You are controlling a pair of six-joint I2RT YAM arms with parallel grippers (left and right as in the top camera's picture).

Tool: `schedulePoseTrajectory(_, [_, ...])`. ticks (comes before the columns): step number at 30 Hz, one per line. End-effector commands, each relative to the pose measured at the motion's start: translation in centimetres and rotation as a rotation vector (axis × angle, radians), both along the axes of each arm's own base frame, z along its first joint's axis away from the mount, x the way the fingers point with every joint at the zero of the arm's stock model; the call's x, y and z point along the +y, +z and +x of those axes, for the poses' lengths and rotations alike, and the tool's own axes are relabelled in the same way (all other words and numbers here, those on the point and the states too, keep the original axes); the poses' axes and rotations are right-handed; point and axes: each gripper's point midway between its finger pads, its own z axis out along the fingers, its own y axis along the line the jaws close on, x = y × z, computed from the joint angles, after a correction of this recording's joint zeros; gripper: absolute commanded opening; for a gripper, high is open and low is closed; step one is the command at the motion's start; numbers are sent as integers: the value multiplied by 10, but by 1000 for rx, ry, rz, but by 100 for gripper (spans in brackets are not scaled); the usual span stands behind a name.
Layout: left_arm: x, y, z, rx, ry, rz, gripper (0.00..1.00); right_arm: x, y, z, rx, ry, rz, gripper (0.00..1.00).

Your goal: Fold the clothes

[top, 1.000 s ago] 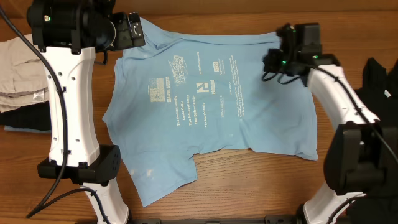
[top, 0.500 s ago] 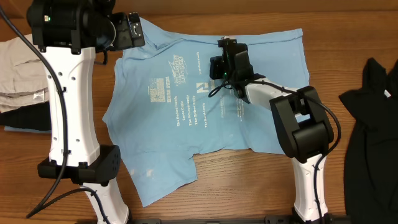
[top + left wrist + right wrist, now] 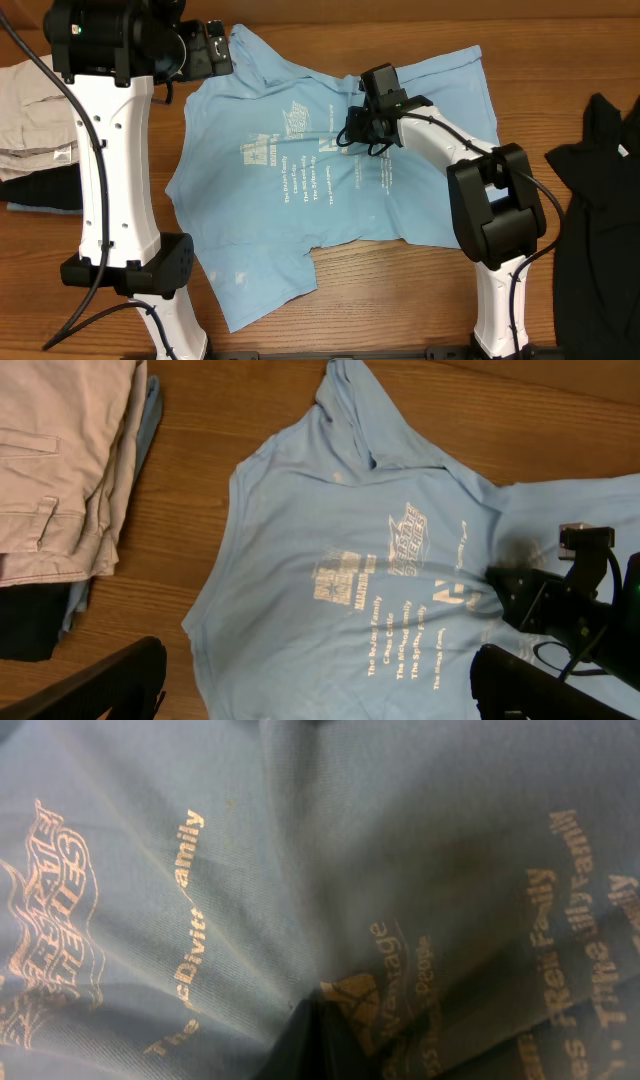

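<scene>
The light blue T-shirt (image 3: 300,210) lies spread on the wooden table, white lettering up. It also shows in the left wrist view (image 3: 330,560). My right gripper (image 3: 360,128) is down on the chest print and is shut, pressing on the cloth. Folds radiate from the shut fingertips in the right wrist view (image 3: 335,1020), where the T-shirt (image 3: 250,840) fills the frame. My left gripper (image 3: 214,48) is held high over the shirt's upper left corner, open and empty; its two fingers (image 3: 320,685) stand wide apart.
A beige folded garment (image 3: 30,110) lies at the left edge on a dark garment (image 3: 40,190); the beige one also shows in the left wrist view (image 3: 60,460). A plain black garment (image 3: 600,200) lies at the right edge.
My right arm swung from the shirt's upper right edge to the chest print and pressed on the cloth there, which now puckers toward it. The left arm has not moved.
</scene>
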Motion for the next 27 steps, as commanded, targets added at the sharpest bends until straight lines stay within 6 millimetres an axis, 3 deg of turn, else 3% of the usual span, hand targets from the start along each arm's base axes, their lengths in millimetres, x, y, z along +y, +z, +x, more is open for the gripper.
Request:
schedulePoseTrajectory(1, [1, -3, 2, 7, 10, 6, 100, -5, 11, -6, 4, -8, -10, 4])
schedulePoseTrajectory(5, [1, -3, 2, 7, 10, 6, 100, -5, 70, 32, -173, -29, 51, 4])
schedulePoseTrajectory(8, [1, -3, 2, 7, 10, 6, 100, -32, 98, 61, -251, -93, 63, 4])
schedulePoseTrajectory(9, [1, -3, 2, 7, 10, 6, 100, -42, 101, 67, -261, -116, 59, 4])
schedulePoseTrajectory(11, [1, -3, 2, 7, 10, 6, 100, -83, 99, 76, -266, -170, 27, 4])
schedulePoseTrajectory(15, [1, -3, 2, 7, 10, 6, 100, -145, 89, 76, -229, -216, -46, 4])
schedulePoseTrajectory(19, [-2, 1, 10, -29, 1, -14, 100, -171, 89, 78, -252, -209, -135, 4])
schedulePoseTrajectory(21, [7, 21, 37, -167, 35, 33, 100, -176, 89, 79, -252, -219, -148, 4])
schedulePoseTrajectory(22, [6, 19, 44, -174, 35, 35, 100, -177, 89, 79, -252, -220, -148, 4])
schedulePoseTrajectory(24, [0, -12, 70, -132, 12, 21, 100, -177, 89, 80, -259, -221, -147, 4])
schedulePoseTrajectory(27, [-7, -89, 109, -9, -35, 27, 100, -177, 91, 83, -275, -222, -144, 4])
